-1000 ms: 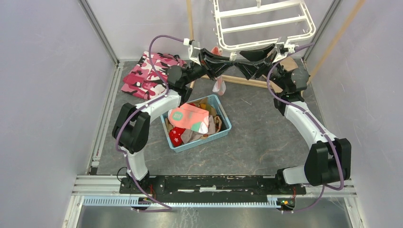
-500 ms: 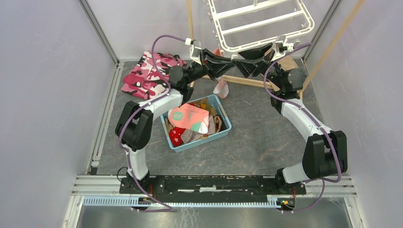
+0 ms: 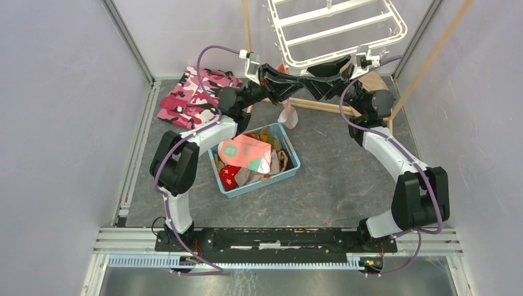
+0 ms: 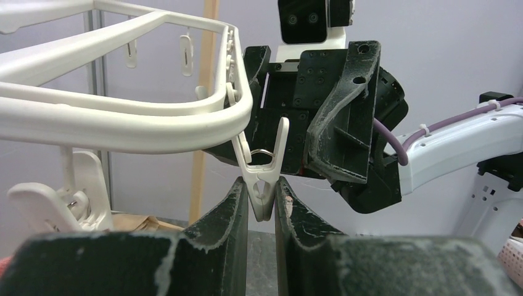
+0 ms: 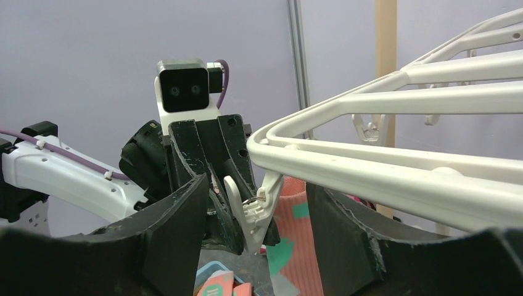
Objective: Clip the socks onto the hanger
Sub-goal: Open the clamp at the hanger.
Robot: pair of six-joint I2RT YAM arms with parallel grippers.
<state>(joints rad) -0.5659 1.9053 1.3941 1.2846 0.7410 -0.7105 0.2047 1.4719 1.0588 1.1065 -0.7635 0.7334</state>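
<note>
Work centred on one peg (image 4: 264, 166) hanging from the near corner of the hanger (image 4: 142, 123), with both arms raised to it from opposite sides. Left gripper (image 4: 261, 194) was closed to a narrow gap, its fingers flanking the peg's lower tip. A salmon-pink sock (image 3: 287, 115) with teal patches hung from the hanger in the overhead view, though its upper end was hidden from the wrist views. Right gripper (image 5: 256, 186) stood wide open, its fingers either side of the peg's upper handles and touching neither. Peg mouth looked shut, with no fabric in it that I could see. Other socks (image 3: 247, 152) lay heaped in the blue basket (image 3: 265, 185) on the counter (image 3: 345, 179) below; only the salmon-pink one seen hanging from the hanger in these views. Step in hand, by my reading: closing the right gripper on the peg while the left holds it. Next move would call for the right gripper to squeeze the two handles together so the mouth spreads, the left to let go of the peg and bring a sock's edge up between the tips, then the right to let go so the spring bites. Peg was held just by its lower tip, so a lopsided squeeze could likely push it aside.
</note>
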